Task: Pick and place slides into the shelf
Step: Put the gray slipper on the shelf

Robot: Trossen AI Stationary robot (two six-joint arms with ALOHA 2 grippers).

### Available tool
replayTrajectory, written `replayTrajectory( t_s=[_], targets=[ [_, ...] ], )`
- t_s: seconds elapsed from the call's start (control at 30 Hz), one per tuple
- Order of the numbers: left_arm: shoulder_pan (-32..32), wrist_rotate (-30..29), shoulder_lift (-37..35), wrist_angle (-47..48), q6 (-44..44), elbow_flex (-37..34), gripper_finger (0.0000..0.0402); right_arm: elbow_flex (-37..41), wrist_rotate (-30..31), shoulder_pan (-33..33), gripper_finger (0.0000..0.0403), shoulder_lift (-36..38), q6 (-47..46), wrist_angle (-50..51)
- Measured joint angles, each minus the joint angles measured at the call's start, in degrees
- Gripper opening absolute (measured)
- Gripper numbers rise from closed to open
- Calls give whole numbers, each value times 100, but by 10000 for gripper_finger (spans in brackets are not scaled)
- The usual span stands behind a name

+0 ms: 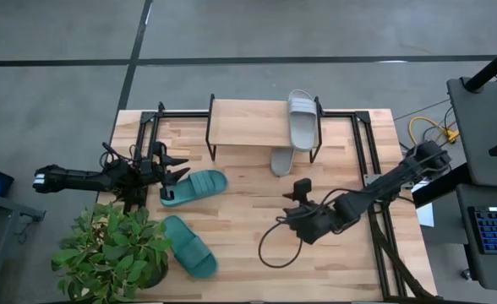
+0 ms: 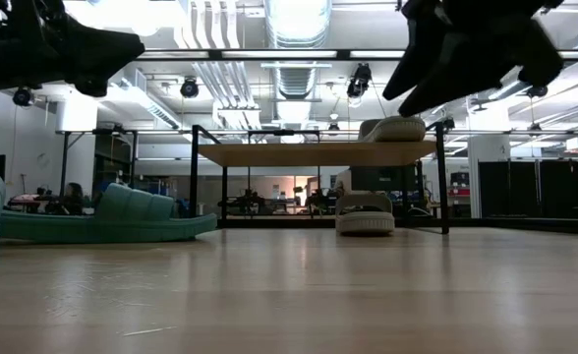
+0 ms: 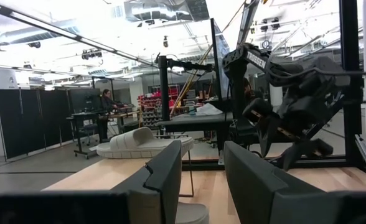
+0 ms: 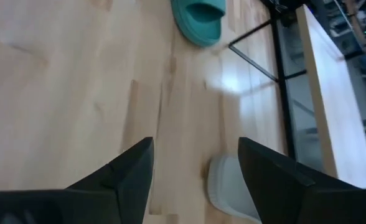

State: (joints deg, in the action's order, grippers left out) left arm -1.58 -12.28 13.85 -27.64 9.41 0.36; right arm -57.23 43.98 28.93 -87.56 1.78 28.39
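Note:
The shelf [image 1: 253, 125] stands at the table's far edge. One grey slide [image 1: 302, 118] lies sole down on the right end of its board. A second grey slide [image 1: 281, 160] rests on the tabletop, its far end under the board. Two teal slides [image 1: 194, 187] [image 1: 189, 247] lie on the table at the left. My right gripper [image 4: 195, 180] hangs open above the table, near side of the lower grey slide [image 4: 229, 186], slanting down toward the left. My left gripper [image 3: 203, 186] is open and holds nothing; it is raised at the table's left, beside the upper teal slide.
A potted plant [image 1: 113, 253] stands at the near left corner, close to the nearer teal slide. A black metal frame [image 1: 363, 143] runs along the table's far and right sides. Bare wood [image 1: 248, 211] lies between the teal slides and my right gripper.

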Motion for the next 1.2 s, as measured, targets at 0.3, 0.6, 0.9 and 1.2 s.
replayTrajectory(
  t_s=[0.3,0.6,0.9,1.2],
  targets=[
    [-1,0,0,-3,0,0,107,4,383,-46,224,-381,42,37],
    [-1,-2,33,-15,1,0,107,13,413,-121,224,-680,-23,143],
    [0,-1,41,-12,0,0,107,26,410,-345,224,-934,-70,171],
    [0,-1,39,-13,0,0,107,28,410,-653,224,-1108,-234,268]
  ],
)
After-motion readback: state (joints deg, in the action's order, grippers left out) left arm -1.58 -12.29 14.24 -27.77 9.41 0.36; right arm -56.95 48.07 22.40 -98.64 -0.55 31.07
